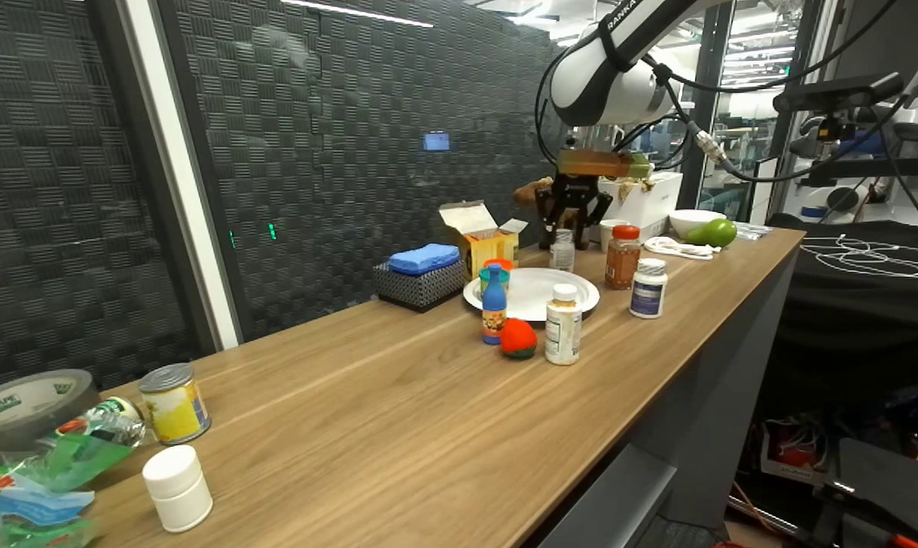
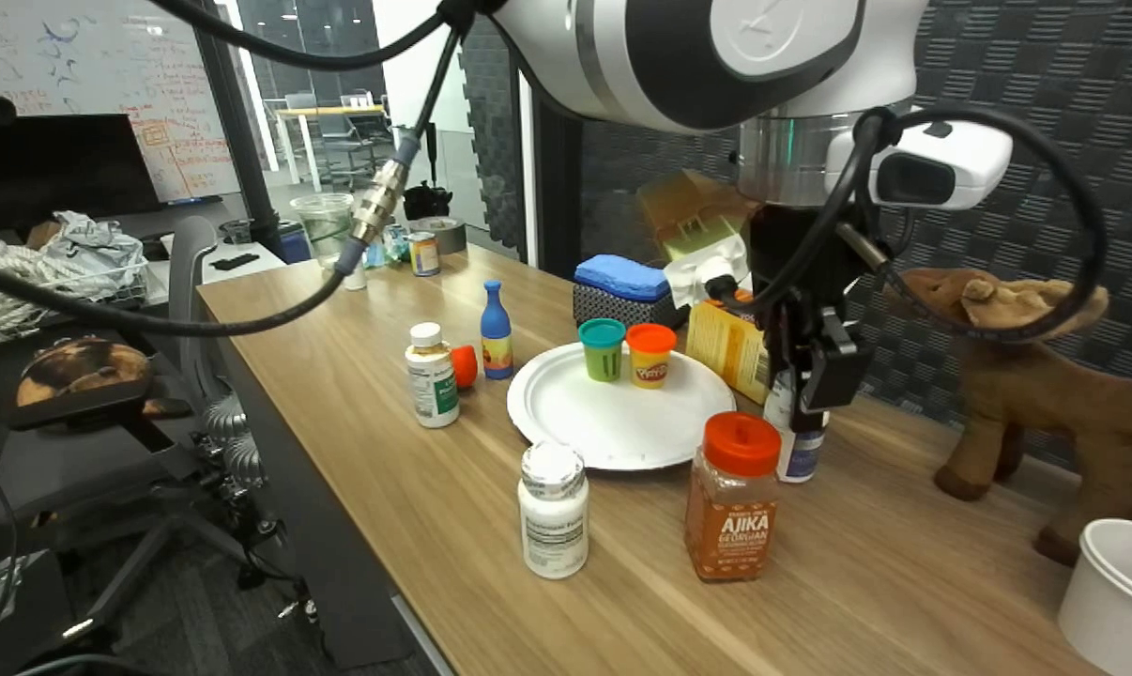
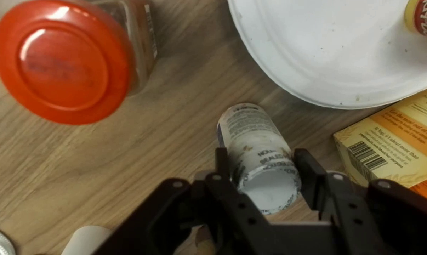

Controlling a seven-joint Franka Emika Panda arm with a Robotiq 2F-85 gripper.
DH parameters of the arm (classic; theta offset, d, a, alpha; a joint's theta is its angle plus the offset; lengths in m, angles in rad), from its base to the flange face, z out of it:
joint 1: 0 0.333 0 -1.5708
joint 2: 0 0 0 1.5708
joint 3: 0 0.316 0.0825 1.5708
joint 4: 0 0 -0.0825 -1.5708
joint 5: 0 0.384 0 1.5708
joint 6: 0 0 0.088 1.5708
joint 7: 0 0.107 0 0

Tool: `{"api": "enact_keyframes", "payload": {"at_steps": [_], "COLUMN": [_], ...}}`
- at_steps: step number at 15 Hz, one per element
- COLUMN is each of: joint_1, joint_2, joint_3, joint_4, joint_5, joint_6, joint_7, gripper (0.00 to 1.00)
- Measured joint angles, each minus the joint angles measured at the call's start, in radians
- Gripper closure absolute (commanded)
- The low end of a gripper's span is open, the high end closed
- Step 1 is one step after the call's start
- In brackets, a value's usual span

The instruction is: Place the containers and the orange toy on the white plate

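Note:
My gripper point(image 3: 261, 159) is shut on a small white bottle point(image 3: 257, 134), with a finger against each side near its cap. The bottle stands upright just behind the plate's edge; it also shows in both exterior views point(image 1: 562, 257) point(image 2: 801, 453). The white plate point(image 1: 535, 301) point(image 2: 613, 427) holds a teal-lidded cup point(image 2: 604, 352) and an orange-lidded yellow cup point(image 2: 650, 359). A white bottle with a bluish label point(image 1: 648, 293) point(image 2: 554, 516) and a white bottle with a green label point(image 1: 562, 329) point(image 2: 433, 383) stand off the plate. The orange toy point(image 1: 517, 337) point(image 2: 464, 366) lies beside the green-labelled one.
A red-lidded spice jar point(image 2: 735, 507) stands near my gripper. A yellow box point(image 2: 726, 343), a dark box with a blue sponge point(image 2: 622, 282), and a plush animal point(image 2: 1026, 376) are along the wall. A blue bottle point(image 2: 496, 333) stands by the toy. A white jar point(image 1: 177, 487) is farther off.

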Motion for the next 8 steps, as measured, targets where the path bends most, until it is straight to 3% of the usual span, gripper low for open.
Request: {"api": "enact_keyframes", "payload": {"at_steps": [4, 8], "joint_1": [0.02, 0.087], "joint_2": [-0.019, -0.072], "joint_3": [-0.009, -0.008], "joint_4": [-0.002, -0.017], "joint_5": [-0.066, -0.15], "joint_6": [-0.001, -0.013], "joint_7": [0.001, 0.003], "gripper": [0.76, 0.76]}}
